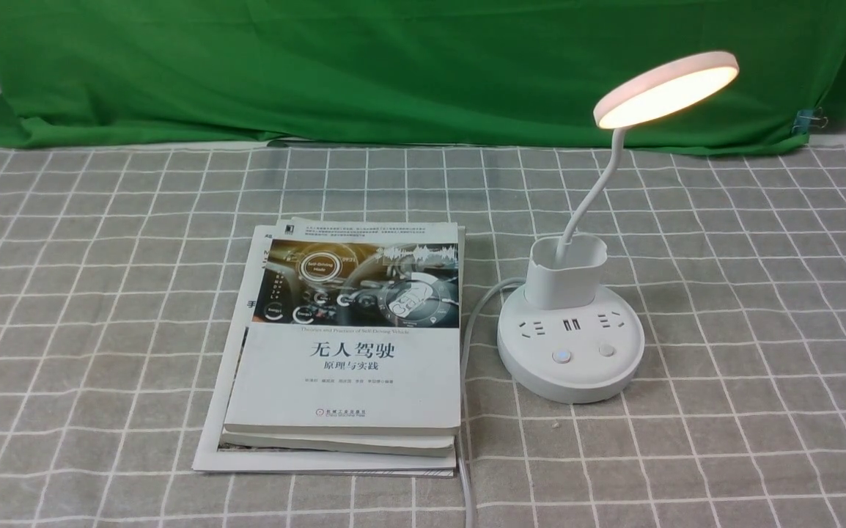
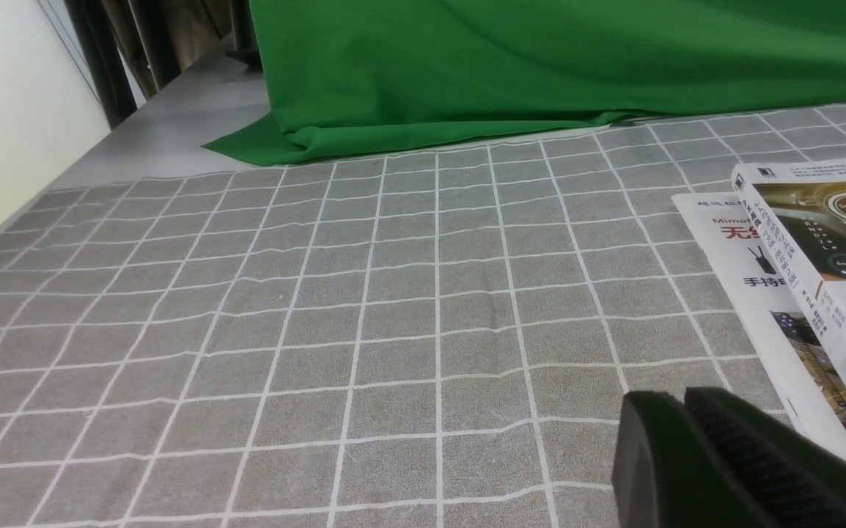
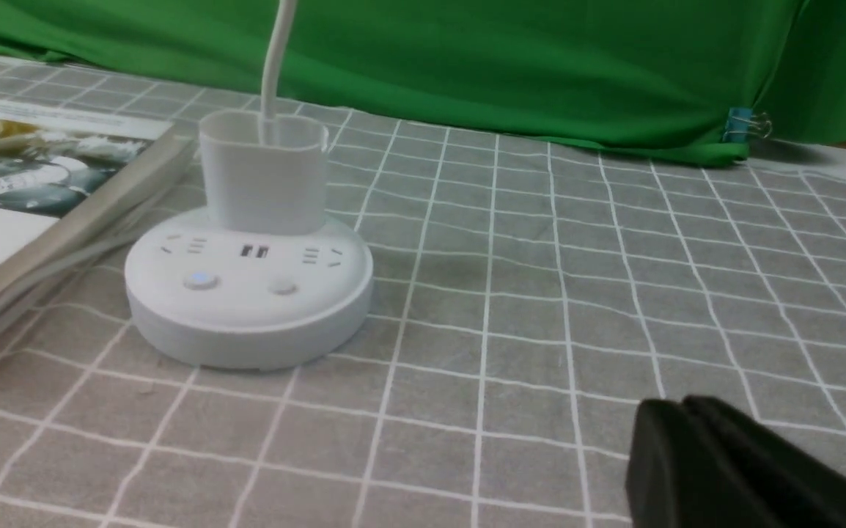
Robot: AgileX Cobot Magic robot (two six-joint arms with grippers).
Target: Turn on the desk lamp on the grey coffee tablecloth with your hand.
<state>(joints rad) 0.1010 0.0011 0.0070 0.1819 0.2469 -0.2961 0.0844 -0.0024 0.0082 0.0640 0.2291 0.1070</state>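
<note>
White plastic forms the desk lamp (image 1: 571, 334), which stands on the grey coffee tablecloth (image 1: 745, 293) to the right of centre in the front view. Its disc head (image 1: 666, 89) glows warm and is tilted, raised on a thin bent neck (image 1: 593, 198) that rises from the cup holder (image 1: 566, 273). The round base carries sockets and two buttons; the left button (image 3: 200, 280) shows a faint blue light. A white cable (image 1: 467, 381) runs from the base toward the near edge of the desk. Just left of the lamp lies a stack of books (image 1: 342, 352). A green cloth (image 1: 394, 66) hangs behind.

The left gripper (image 2: 694, 440) sits over bare cloth near the books; its jaws appear closed together, holding nothing. The right gripper (image 3: 687, 447) sits well apart from the lamp base, jaws likewise pressed together and empty.
</note>
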